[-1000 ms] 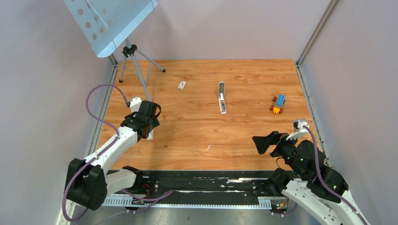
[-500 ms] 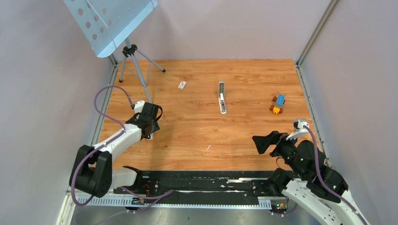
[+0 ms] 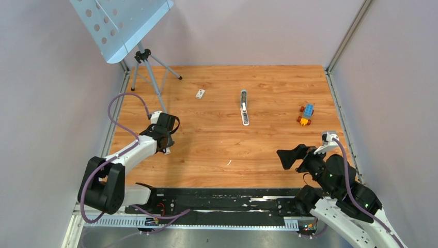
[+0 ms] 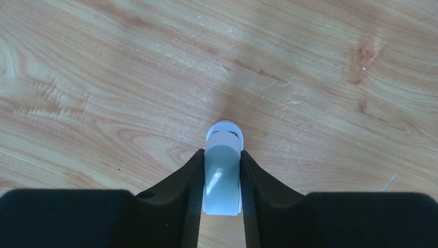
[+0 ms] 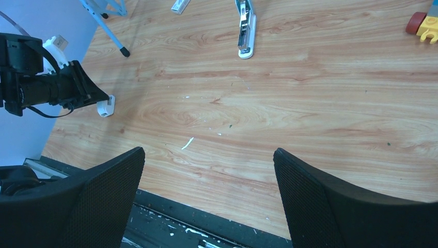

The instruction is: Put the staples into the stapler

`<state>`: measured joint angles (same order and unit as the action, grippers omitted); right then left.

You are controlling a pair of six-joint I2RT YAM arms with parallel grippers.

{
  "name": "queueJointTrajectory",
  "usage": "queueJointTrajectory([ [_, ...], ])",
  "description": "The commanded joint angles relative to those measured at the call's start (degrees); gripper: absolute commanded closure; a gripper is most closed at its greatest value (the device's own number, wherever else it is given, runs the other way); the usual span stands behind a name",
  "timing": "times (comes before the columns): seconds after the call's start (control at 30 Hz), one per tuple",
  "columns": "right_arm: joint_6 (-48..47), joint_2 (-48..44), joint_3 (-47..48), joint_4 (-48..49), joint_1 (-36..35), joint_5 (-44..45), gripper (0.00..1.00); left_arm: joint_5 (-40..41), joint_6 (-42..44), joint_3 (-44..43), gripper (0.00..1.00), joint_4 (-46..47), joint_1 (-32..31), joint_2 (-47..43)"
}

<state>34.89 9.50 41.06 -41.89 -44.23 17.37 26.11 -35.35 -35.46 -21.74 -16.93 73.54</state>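
Grey-blue small object point(image 4: 222, 175) on wooden table point(image 4: 103, 77), pinched between left gripper point(image 4: 222, 156) fingers; right gripper point(image 5: 208, 153) wide open, empty.

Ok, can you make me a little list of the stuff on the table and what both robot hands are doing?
left gripper: shut on a small pale grey-blue and white object, low at the left side of the table
right gripper: wide open, empty, above the near right side
stapler: lying open mid-table, untouched
small white box: left of the stapler, farther back
toy-brick block: right of the stapler
tripod stand: far left corner
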Motion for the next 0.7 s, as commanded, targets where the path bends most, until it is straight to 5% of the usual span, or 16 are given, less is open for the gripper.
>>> queueJointTrajectory([
  [0.0, 0.4, -0.2, -1.6, 1.0, -0.1, -1.2, 0.02, 0.4, 2.1, -1.7, 0.72, -0.3, 0.5, -1.4],
  [0.37, -1.2, 5.4, -4.2, 7.1, -0.1, -9.0, 0.02, -13.6, 9.7, -2.9, 0.99, 2.0, 0.4, -9.1],
  [0.67, -10.8, 13.4, -7.1, 21.3, -0.1, -28.6, 0.03, -40.4, 11.2, 6.4, 1.00, 23.8, -1.9, -20.9],
])
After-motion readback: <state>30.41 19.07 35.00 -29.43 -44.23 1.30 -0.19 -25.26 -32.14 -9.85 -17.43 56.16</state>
